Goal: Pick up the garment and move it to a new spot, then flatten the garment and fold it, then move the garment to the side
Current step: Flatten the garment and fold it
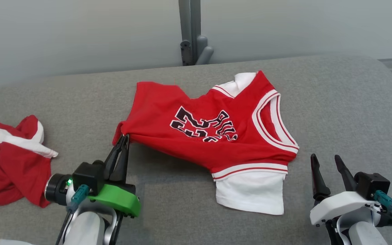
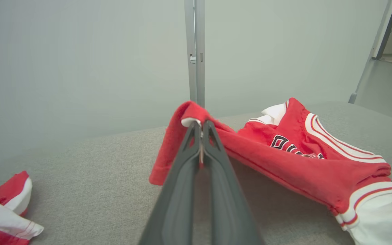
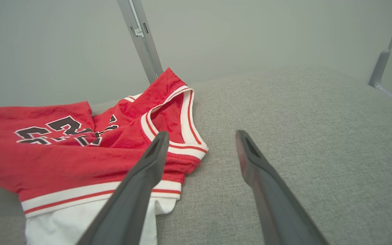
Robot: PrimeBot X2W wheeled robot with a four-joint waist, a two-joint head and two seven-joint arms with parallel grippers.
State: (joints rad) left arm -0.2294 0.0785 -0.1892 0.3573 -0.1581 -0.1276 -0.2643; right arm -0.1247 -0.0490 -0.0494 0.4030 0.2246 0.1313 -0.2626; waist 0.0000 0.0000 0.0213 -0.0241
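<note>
The garment [image 1: 202, 129] is a red jersey with white trim, black lettering and white sleeves, lying crumpled on the grey padded surface. My left gripper [image 1: 125, 137] is shut on its lower left hem corner, which bunches up at the fingertips. In the left wrist view the two fingers pinch a fold of the red garment [image 2: 284, 163], and the left gripper [image 2: 201, 126] holds that fold a little above the surface. My right gripper [image 1: 326, 159] stands open to the right of the jersey, holding nothing. The right wrist view shows the right gripper [image 3: 199, 136] open beside the garment [image 3: 80, 149].
A second red and white piece of clothing [image 1: 9, 163] lies bunched at the left edge of the grey surface [image 1: 335, 102]. A grey post [image 1: 191, 30] stands behind the surface against a pale wall.
</note>
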